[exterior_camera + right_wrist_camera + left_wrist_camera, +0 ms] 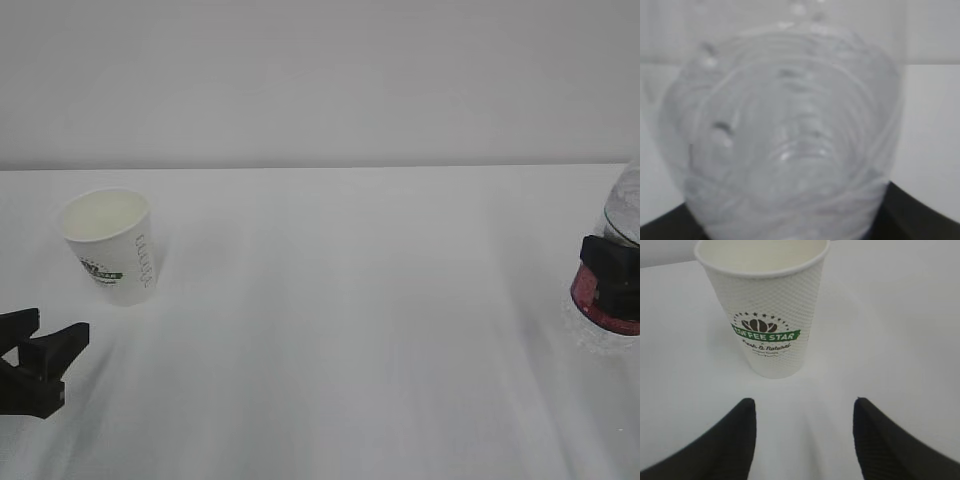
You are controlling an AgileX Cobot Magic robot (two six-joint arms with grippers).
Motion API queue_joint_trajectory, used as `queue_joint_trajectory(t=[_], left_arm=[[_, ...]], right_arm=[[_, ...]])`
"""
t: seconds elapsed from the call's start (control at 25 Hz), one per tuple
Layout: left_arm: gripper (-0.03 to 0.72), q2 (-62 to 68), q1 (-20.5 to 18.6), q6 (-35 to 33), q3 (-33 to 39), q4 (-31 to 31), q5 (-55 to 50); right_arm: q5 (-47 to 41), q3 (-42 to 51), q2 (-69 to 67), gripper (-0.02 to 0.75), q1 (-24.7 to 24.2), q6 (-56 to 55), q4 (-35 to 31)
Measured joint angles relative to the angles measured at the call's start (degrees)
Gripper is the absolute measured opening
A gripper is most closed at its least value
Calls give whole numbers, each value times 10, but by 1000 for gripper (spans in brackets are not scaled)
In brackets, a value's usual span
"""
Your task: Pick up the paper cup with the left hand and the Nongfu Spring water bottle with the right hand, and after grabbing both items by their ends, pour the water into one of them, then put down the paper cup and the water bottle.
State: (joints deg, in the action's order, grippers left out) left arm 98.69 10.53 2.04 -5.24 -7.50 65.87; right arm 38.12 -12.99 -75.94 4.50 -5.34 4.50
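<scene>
At lower left of the exterior view, nearest the camera: left claw (40, 345), black, fingers spread apart, holding nothing, low over the white bench (340, 330). Just beyond it, apart from both fingers: paper cup (110, 245), upright on the bench, mouth open upward, green logo and a column of grey outlined letters on its side. Same relation confirmed from the left wrist view: two dark fingertips (732, 440) at the bottom edge, wide gap between them, paper cup (765, 305) standing ahead of that gap, untouched, logo facing the camera. At the right edge of the exterior view, farther back: right claw (605, 275), small black block, closed around the Nongfu Spring water bottle (620, 250) at the red label band; clear ribbed body visible above the claw, bottle cut off by the frame edge. From the right wrist view: bottle (785, 145) filling almost the whole frame, blurred, clear ribbed wall with droplets, dark claw parts at both lower corners. Cup and bottle well apart, at opposite sides of the bench.
</scene>
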Motion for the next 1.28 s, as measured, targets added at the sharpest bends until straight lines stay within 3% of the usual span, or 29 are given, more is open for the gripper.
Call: queue_joint_trajectory(t=[0.56, 0.64, 0.92, 1.28], left_arm=[[405, 0, 0, 0, -35, 3, 0], [435, 0, 0, 0, -42, 3, 0], [660, 10, 0, 0, -71, 10, 0], [687, 83, 0, 0, -131, 11, 0]], right_arm=[[-44, 0, 31, 430, 0, 0, 21], [-46, 0, 31, 430, 0, 0, 21], [-47, 0, 31, 430, 0, 0, 24], [-47, 0, 32, 430, 0, 0, 26]])
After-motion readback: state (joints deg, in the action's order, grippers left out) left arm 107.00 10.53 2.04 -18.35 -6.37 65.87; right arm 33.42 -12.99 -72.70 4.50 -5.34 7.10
